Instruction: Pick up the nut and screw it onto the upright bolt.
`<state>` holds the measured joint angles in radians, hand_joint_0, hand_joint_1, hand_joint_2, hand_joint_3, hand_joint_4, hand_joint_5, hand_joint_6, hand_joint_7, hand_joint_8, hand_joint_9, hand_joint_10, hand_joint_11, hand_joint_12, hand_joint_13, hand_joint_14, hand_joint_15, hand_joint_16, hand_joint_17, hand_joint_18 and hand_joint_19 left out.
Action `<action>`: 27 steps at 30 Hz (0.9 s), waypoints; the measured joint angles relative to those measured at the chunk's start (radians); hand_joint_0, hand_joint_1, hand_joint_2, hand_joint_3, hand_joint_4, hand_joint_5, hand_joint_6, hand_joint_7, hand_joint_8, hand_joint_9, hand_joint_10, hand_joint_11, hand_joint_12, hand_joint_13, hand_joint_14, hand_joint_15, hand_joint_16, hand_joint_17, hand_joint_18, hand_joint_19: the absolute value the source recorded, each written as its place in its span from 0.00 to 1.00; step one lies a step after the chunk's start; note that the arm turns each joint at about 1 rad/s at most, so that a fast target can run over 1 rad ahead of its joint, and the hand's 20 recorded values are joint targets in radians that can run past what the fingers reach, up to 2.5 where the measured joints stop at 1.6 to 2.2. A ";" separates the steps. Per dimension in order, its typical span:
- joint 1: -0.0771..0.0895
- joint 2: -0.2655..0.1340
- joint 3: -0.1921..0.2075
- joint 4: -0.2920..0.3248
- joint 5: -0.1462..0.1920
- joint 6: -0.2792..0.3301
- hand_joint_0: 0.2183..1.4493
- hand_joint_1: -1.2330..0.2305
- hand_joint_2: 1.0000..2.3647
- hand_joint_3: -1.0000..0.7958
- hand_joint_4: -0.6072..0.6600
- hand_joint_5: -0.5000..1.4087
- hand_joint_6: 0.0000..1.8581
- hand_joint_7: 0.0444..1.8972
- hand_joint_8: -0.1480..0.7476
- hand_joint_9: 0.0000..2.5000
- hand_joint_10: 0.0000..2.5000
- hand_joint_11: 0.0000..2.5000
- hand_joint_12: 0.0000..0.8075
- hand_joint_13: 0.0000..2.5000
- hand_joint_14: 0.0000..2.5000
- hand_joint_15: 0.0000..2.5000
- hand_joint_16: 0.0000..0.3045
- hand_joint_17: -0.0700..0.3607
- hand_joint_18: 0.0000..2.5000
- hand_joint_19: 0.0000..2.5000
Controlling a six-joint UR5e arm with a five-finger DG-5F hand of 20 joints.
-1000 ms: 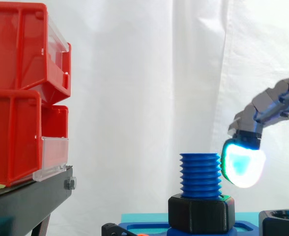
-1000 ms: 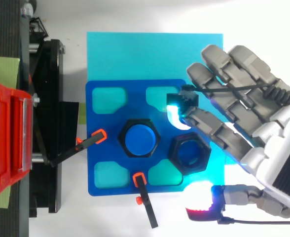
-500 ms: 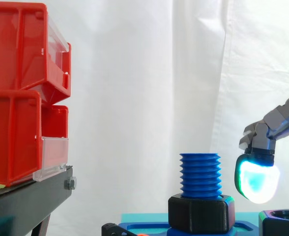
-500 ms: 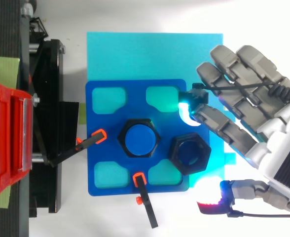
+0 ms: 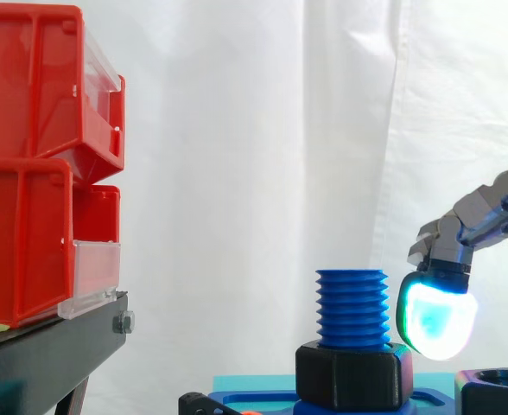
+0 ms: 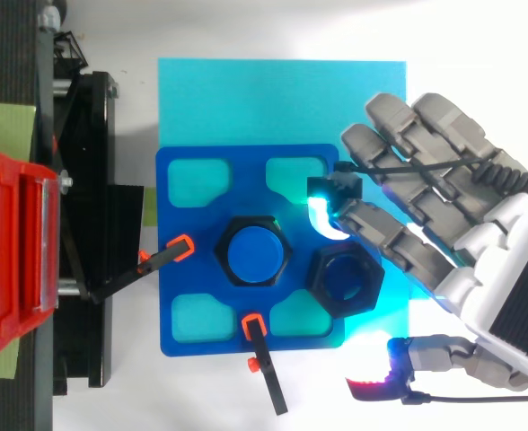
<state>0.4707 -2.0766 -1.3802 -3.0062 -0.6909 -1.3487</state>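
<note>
The loose black hex nut point(image 6: 347, 280) lay just beside the upright blue bolt point(image 6: 254, 250), beneath my hand point(image 6: 408, 247), which was spread wide, holding nothing.

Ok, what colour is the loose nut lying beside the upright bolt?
Black; the loose nut shows best in the top view.

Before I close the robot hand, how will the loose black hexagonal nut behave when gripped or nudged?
The loose black hexagonal nut lies flat on the blue plate, so it should slide, not roll. Its flat sides probably give the robot hand steady purchase. Hollow and rigid-looking, it is likely light.
</note>
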 measured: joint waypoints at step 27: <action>-0.008 0.000 -0.023 0.024 -0.007 -0.012 0.19 0.33 0.00 0.28 0.71 0.13 0.27 0.48 0.49 0.02 0.00 0.00 0.55 0.00 0.00 0.00 0.21 0.50 0.00 0.00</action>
<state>0.4629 -2.0769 -1.4031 -2.9818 -0.6977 -1.3610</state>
